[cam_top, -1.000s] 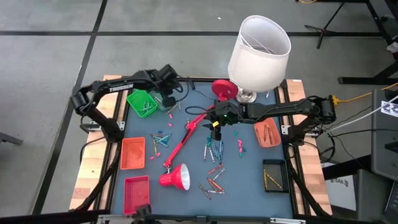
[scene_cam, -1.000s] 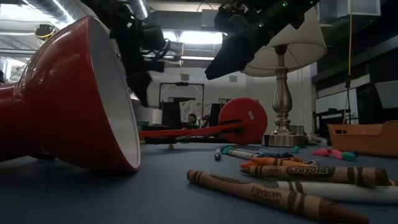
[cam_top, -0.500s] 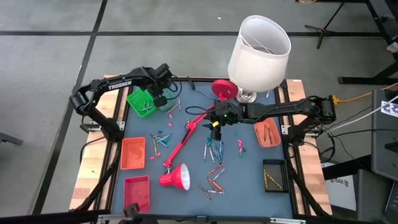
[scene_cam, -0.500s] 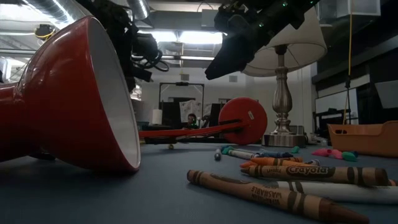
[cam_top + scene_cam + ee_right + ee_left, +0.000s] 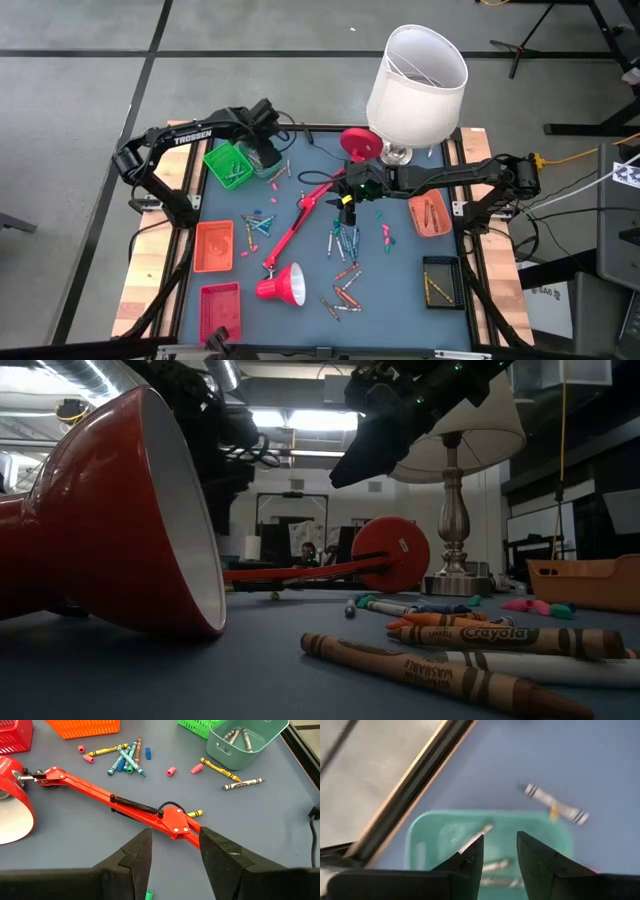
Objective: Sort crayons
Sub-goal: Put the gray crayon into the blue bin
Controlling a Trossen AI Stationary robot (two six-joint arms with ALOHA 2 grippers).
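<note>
Crayons lie loose on the blue mat in clusters (image 5: 342, 243) (image 5: 345, 295) (image 5: 258, 225) and close up in the low view (image 5: 480, 645). At the far left, my left gripper (image 5: 500, 840) (image 5: 265, 158) hangs open, pointing down over a pale teal bin (image 5: 435, 835) that holds grey crayons (image 5: 475, 836). Nothing is between its fingers. My right gripper (image 5: 175, 840) (image 5: 346, 200) stands open above the red lamp arm's joint (image 5: 172, 817), clear of it.
A toppled red desk lamp crosses the mat: shade (image 5: 283, 285), arm, round base (image 5: 360, 143). A white-shaded table lamp (image 5: 418, 85) stands at the far right. Green (image 5: 228, 165), orange (image 5: 213, 245) and red (image 5: 220, 310) baskets line the left; peach (image 5: 430, 213) and black (image 5: 441, 282) trays the right.
My left gripper has rolled about its own pointing line and shifted slightly toward the table's left edge, staying over the teal bin. My right arm has kept still.
</note>
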